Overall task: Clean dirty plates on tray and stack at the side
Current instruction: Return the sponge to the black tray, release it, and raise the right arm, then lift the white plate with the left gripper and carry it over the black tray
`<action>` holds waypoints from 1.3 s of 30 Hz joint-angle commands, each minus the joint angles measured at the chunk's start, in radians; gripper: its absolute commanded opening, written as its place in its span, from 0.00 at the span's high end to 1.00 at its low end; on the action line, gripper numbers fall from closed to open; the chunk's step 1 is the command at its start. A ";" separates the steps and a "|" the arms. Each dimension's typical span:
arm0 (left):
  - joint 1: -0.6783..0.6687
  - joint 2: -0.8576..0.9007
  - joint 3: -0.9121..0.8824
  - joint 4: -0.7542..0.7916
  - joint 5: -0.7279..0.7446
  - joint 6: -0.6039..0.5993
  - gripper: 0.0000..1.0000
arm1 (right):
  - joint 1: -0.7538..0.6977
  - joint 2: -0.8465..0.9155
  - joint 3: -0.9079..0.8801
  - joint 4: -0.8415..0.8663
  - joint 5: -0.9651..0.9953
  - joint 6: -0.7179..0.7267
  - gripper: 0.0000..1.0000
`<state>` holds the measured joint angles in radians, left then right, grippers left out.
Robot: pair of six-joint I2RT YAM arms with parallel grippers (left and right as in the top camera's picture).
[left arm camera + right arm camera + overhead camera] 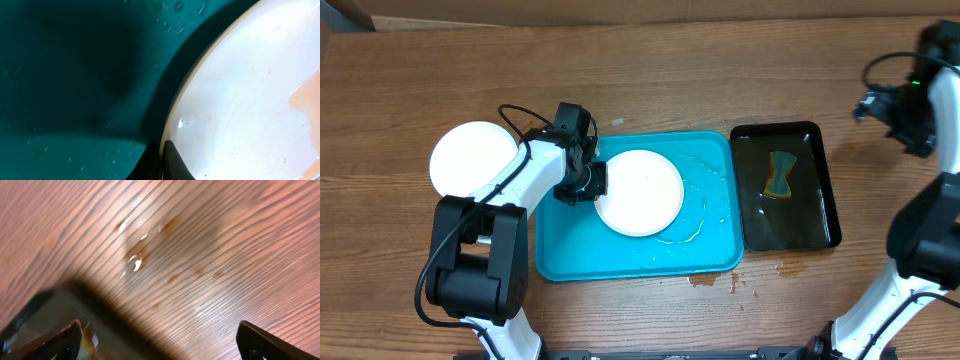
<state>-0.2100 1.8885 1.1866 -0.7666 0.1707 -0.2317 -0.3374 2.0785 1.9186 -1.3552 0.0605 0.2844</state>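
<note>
A white plate (640, 192) lies in the turquoise tray (710, 250). My left gripper (592, 182) is shut on this plate's left rim. In the left wrist view one dark finger (176, 164) lies on top of the plate (240, 110), which carries a pale orange smear (305, 95) at the right; the tray floor (75, 75) is wet. A second white plate (473, 158) sits on the table left of the tray. My right gripper (880, 102) hangs open over bare wood at the far right, nothing between its fingers (159, 330).
A glossy black tray (786, 185) right of the turquoise one holds water and a sponge (780, 176). Its corner (45, 310) shows in the right wrist view. Wet patches lie on the wood in front of the trays (705, 280) and below the right gripper (132, 260).
</note>
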 commanded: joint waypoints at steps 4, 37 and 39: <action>0.000 -0.042 0.103 -0.053 -0.066 0.011 0.96 | -0.083 -0.023 0.013 0.066 0.005 0.007 0.00; -0.338 -0.124 0.226 0.111 -0.130 -0.090 0.96 | -0.113 -0.023 0.013 0.102 0.005 0.008 0.00; -0.359 -0.124 0.226 0.131 -0.126 -0.090 0.96 | -0.113 -0.023 0.013 0.103 0.005 0.008 0.00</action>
<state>-0.5423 1.7893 1.3830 -0.6601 0.0475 -0.2821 -0.4492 2.0785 1.9186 -1.2572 0.0593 0.2874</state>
